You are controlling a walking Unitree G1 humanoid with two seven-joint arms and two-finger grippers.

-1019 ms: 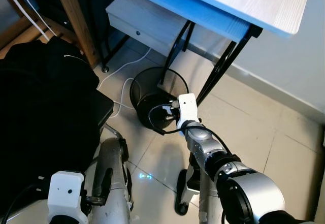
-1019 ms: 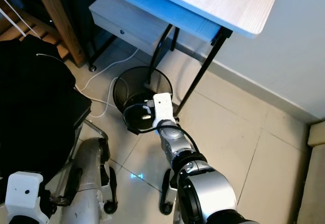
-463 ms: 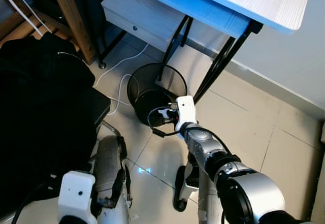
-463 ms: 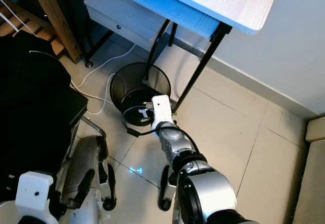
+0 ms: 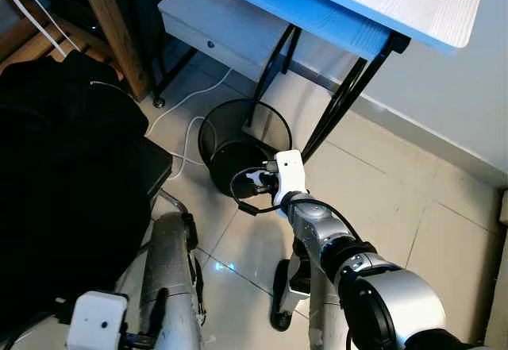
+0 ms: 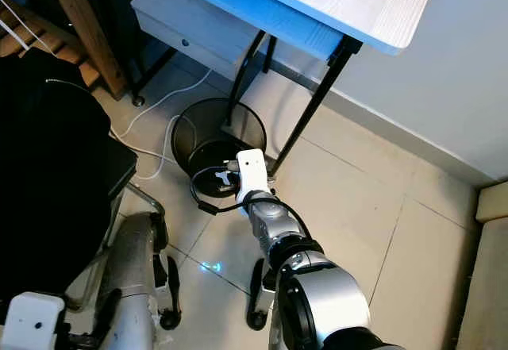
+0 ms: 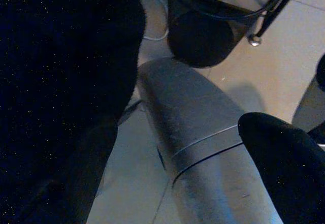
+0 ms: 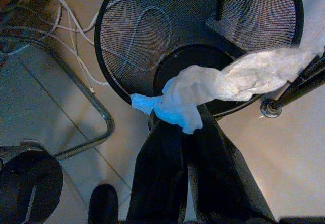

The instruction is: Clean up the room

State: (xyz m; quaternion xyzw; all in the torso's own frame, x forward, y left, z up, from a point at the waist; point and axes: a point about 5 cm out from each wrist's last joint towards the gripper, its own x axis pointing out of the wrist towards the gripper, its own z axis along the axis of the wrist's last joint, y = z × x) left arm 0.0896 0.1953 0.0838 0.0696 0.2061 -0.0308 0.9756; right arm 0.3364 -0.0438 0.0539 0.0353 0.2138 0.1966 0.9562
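A black wire-mesh waste bin [image 5: 238, 148] stands on the tiled floor under the desk. My right gripper [image 8: 183, 127] reaches out over the bin's near rim [image 8: 127, 99] and is shut on a crumpled white tissue [image 8: 203, 89], which trails out to the side above the bin's round black bottom [image 8: 185, 61]. In the left eye view the same tissue [image 5: 255, 177] shows as a small white scrap at the gripper's tip. My left arm [image 5: 171, 278] hangs low beside my body, its wrist view taking in my own silver limb [image 7: 203, 148].
A light wooden desk [image 5: 381, 1] on black legs [image 5: 349, 96] stands over the bin, with a grey drawer unit [image 5: 230, 25] behind it. White cables [image 5: 186, 140] lie on the floor by the bin. A black cloth-covered chair [image 5: 71, 183] is at my left.
The camera has shifted slightly. My left arm has dropped lower in the picture. The right gripper holds the tissue over the bin much as before.
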